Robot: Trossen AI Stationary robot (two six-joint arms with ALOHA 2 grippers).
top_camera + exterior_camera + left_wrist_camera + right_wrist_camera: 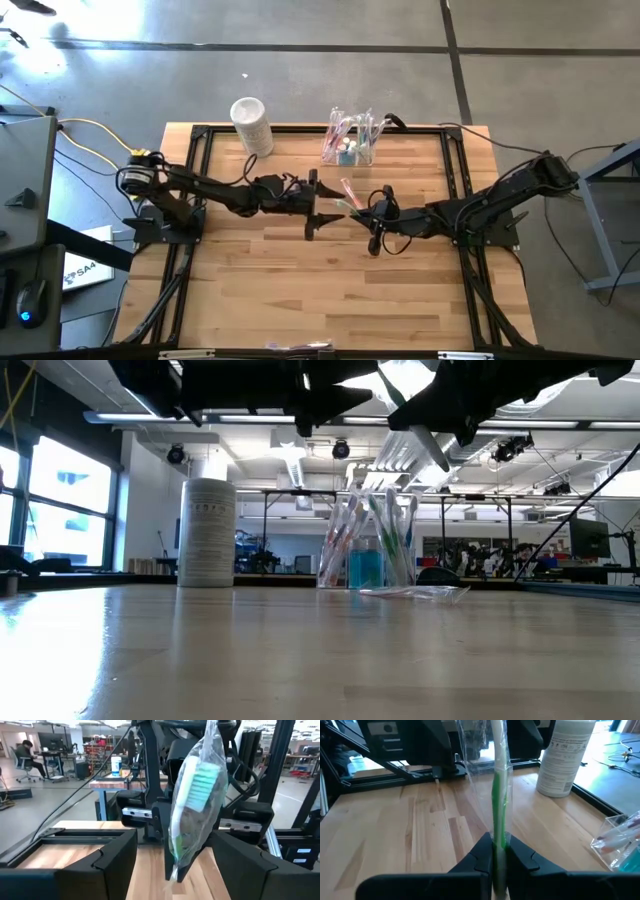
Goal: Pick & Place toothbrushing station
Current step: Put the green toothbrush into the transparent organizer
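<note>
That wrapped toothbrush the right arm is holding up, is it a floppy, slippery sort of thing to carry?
Probably half and half. The toothbrush stands straight up from the shut right tool, so its handle seems stiff. Its clear wrapper hangs loose and crinkled, likely floppy and slick. It looks light, held by one end without sagging. The open left tool waits around it.

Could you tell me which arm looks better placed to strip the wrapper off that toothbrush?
Left, probably: the right tool is shut on the wrapped toothbrush, while the left tool stands open around its wrapper.

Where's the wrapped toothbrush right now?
The wrapped toothbrush is held above the table's middle in the right hand, facing the open left hand.
</note>
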